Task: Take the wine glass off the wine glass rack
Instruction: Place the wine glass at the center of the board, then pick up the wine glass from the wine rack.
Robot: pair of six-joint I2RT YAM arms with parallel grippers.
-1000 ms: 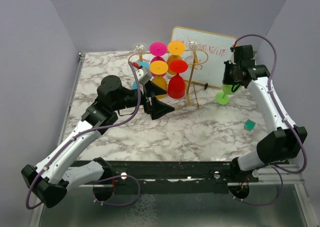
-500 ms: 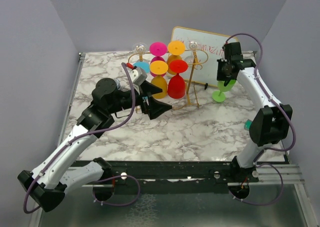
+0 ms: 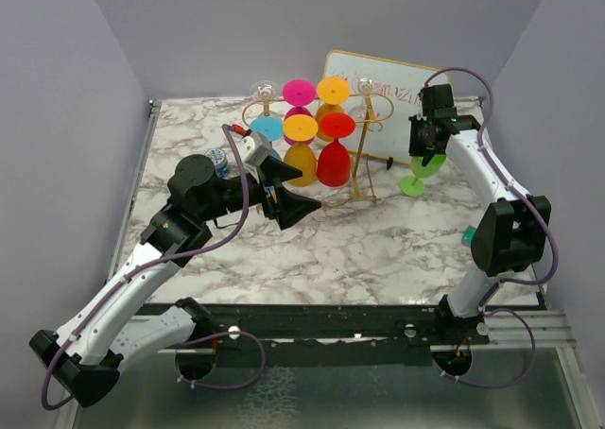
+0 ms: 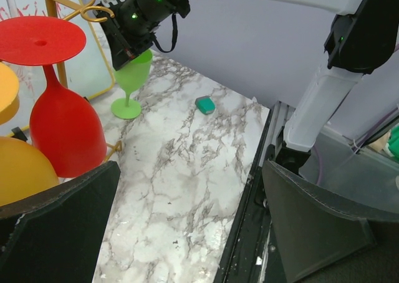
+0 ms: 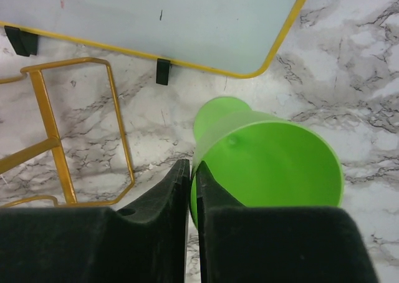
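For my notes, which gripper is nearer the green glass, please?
Right: the right gripper clamps the green glass at its rim; the left gripper is away beside the red glass.

We see the green wine glass (image 5: 274, 164) standing upright on its foot, off and just right of the gold wire wine glass rack (image 5: 45, 111).
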